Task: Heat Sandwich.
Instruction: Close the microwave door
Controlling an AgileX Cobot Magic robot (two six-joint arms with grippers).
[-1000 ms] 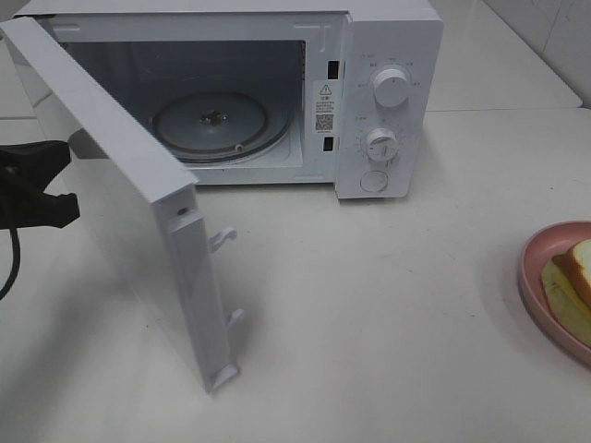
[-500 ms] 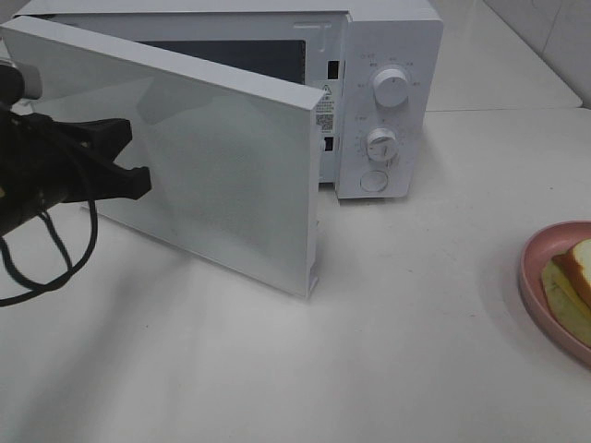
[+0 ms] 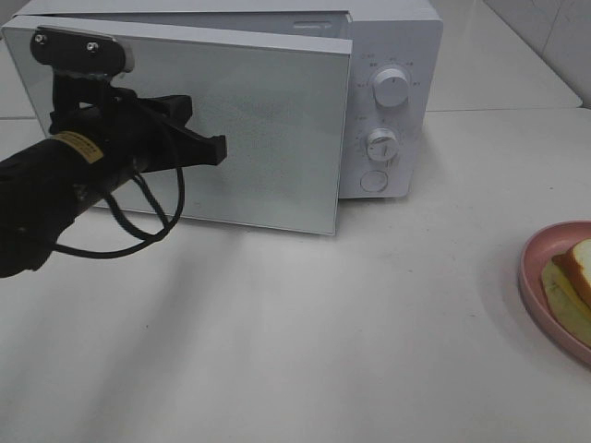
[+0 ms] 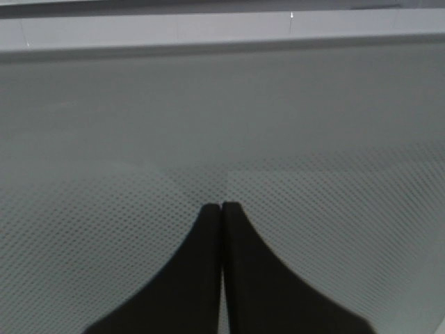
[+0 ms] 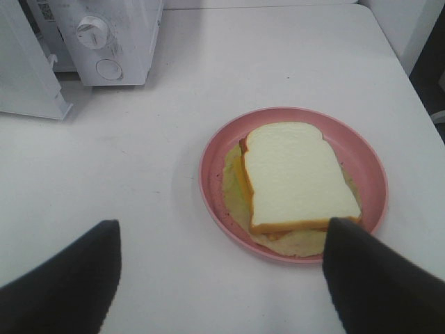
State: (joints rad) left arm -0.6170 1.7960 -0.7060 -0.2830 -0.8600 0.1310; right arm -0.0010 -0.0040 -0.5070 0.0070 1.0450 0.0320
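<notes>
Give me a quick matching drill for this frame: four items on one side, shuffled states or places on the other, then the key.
Column 1:
1. left gripper
2. right gripper
3. sandwich
4. microwave door

Column 2:
A. lies on the pink plate
B. shut, tips against the door glass
C. nearly closed, a gap still at the latch side
D. open, above the table near the plate

Pairs: 1-B, 2-D, 3-A, 4-C

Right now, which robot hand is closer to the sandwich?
Right. The right gripper hangs open just above the sandwich on its pink plate. The left gripper is shut, far across the table at the microwave door.
</notes>
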